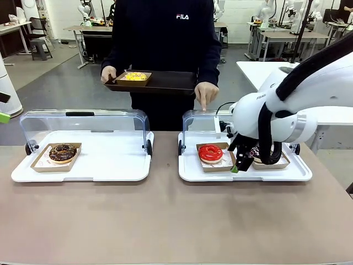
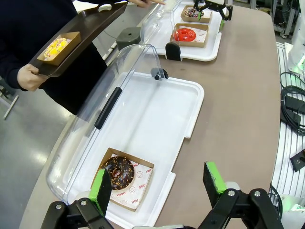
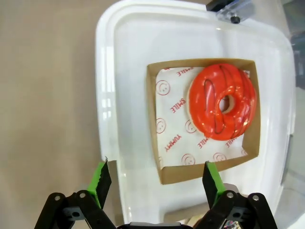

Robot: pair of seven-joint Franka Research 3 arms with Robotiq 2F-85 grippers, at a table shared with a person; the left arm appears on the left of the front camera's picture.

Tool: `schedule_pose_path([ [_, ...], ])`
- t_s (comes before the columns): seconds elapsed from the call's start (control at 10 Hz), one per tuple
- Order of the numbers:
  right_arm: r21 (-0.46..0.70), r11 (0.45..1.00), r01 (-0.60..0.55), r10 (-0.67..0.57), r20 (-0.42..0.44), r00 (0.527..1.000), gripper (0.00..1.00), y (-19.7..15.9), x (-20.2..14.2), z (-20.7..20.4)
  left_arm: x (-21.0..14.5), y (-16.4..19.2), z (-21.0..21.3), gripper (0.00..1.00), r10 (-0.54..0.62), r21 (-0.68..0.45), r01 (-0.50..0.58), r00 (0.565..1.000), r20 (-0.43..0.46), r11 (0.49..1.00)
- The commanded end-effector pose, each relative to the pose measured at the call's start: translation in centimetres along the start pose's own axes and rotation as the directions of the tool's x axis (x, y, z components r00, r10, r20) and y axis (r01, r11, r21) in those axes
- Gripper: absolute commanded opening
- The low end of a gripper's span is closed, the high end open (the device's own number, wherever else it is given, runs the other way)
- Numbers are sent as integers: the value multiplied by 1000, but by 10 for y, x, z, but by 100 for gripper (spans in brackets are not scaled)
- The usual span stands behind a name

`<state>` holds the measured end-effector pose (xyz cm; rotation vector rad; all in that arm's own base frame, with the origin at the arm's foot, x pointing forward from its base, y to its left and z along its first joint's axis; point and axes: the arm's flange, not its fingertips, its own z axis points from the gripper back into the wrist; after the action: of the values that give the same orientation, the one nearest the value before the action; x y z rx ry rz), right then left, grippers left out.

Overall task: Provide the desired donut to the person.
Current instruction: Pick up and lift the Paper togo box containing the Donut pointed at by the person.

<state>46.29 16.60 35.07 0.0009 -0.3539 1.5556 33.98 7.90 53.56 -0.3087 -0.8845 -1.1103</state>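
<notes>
The right pincer [image 3: 155, 179] hangs wide open and empty over a white tray [image 3: 124, 57]. The red donut [image 3: 221, 101] lies in a cardboard box [image 3: 190, 172] at 1 o'clock from it. The left pincer [image 2: 159, 183] is also wide open and empty, with a chocolate donut [image 2: 118, 171] at about 9 o'clock. The person [image 1: 165, 44] stands at the tabletop's [image 1: 165, 221] 12 o'clock, holding a dark tray [image 1: 171, 83] with a yellow donut [image 1: 135, 76]. The other hand [image 1: 205, 95] points down.

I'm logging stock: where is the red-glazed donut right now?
In the front view the red donut lies in its cardboard box on the left half of the right-hand white tray, the open right gripper close beside it.
</notes>
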Motion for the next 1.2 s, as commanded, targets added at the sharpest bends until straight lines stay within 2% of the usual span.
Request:
schedule_pose_path([
  [0.0,-18,1000,-6,5,-49,999,100,-15,0,-11,0,0,1,100,7,1,-7,1000,5,1000],
  [0.6,28,998,-49,51,-69,996,100,-23,1,-19,0,0,1,100,7,1,-7,1000,5,1000],
  [0.7,43,998,-50,53,-80,995,46,-26,2,-23,0,0,1,100,7,1,-7,1000,5,1000],
  [0.8,48,996,-69,73,-86,994,46,-28,1,-26,0,0,1,100,7,1,-7,1000,5,1000],
  [0.9,45,996,-79,82,-84,993,0,-30,0,-28,0,0,1,100,7,1,-7,1000,5,1000],
  [1.0,45,996,-81,84,-87,993,0,-32,0,-31,0,0,1,100,7,1,-7,1000,5,1000],
  [1.1,52,995,-83,87,-90,992,27,-37,-3,-35,0,0,1,100,7,1,-7,1000,5,1000],
])
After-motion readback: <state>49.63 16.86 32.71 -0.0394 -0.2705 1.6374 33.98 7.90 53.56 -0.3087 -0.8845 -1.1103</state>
